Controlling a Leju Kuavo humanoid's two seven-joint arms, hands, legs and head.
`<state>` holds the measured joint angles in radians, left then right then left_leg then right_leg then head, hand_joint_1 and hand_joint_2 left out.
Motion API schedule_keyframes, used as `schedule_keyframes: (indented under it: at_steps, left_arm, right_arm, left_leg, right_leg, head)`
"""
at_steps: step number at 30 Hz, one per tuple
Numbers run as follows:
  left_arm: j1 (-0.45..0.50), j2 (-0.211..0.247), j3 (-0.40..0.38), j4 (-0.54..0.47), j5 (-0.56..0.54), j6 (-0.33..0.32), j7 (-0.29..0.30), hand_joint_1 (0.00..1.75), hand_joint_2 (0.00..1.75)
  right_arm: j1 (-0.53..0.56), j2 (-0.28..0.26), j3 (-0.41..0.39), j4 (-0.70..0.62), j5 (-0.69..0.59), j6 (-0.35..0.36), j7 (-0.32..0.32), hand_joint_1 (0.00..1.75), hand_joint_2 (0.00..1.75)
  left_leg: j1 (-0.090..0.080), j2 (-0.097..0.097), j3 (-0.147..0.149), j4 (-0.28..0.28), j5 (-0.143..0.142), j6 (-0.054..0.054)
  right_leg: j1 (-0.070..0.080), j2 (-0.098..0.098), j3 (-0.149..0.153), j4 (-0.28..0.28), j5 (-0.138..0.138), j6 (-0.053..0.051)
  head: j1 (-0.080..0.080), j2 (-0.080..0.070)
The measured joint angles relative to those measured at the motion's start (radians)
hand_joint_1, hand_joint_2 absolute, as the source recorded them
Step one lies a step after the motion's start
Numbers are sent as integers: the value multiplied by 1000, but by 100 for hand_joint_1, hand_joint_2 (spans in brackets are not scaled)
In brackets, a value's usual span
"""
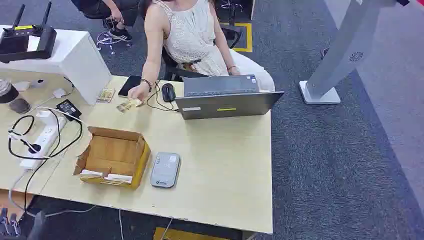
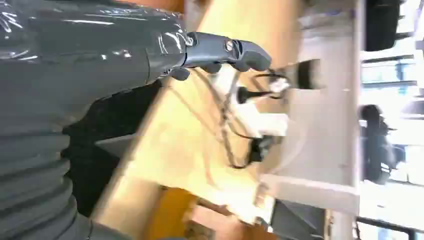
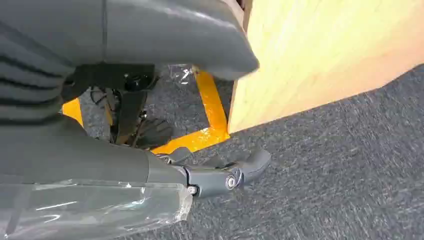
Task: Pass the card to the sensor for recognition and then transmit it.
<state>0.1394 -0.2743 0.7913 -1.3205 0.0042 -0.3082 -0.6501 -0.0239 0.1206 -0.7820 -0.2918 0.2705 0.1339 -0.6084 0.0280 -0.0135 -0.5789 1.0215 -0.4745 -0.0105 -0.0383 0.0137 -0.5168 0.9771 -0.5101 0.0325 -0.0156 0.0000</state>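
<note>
Both robot hands hang empty — left hand (image 2: 220, 52) and right hand (image 3: 220, 175) with fingers loosely apart — while the small yellowish card (image 1: 126, 105), held out in a seated person's fingers (image 1: 136, 92), lies well beyond the flat grey sensor (image 1: 165, 170) — a long reach risking fumbles.

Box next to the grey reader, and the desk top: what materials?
Open box: looks like brown corrugated cardboard, matte, with raw folded flaps and a yellow printed outer side. Desk top: pale wood-grain surface, smooth with a slight sheen, probably laminate over board rather than solid wood.
</note>
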Motion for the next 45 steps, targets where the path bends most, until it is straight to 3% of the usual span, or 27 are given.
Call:
schedule_keyframes:
  at_steps: [5, 12, 29, 45]
  left_arm:
    - [-30, 15, -103, -91, -70, 108, -8, 0, 175]
    - [-108, 58, -236, -126, -221, 250, 25, 0, 175]
    - [-297, 146, -464, -99, -687, 463, 243, 0, 175]
    - [-489, 255, -698, 31, -1125, 615, 483, 0, 175]
  right_arm:
    - [-15, 6, -12, 6, 36, -13, 11, 0, 175]
    - [-32, 11, -13, 14, 78, -15, 38, 0, 175]
    - [-57, 21, -13, 26, 149, -29, 94, 0, 175]
    - [-80, 33, -7, 34, 213, -39, 157, 0, 175]
  left_leg:
    - [0, 0, 0, 0, 0, 0]
    - [0, 0, 0, 0, 0, 0]
    - [0, 1, 0, 0, 1, -1]
    - [0, 1, 0, 0, 1, -1]
  right_leg:
    - [0, 0, 0, 0, 0, 0]
    - [0, 0, 1, 0, 1, -1]
    - [0, 2, 1, 1, 2, -1]
    - [0, 2, 1, 1, 2, -1]
  head:
    - [0, 0]
    - [0, 0]
    - [0, 0]
    - [0, 0]
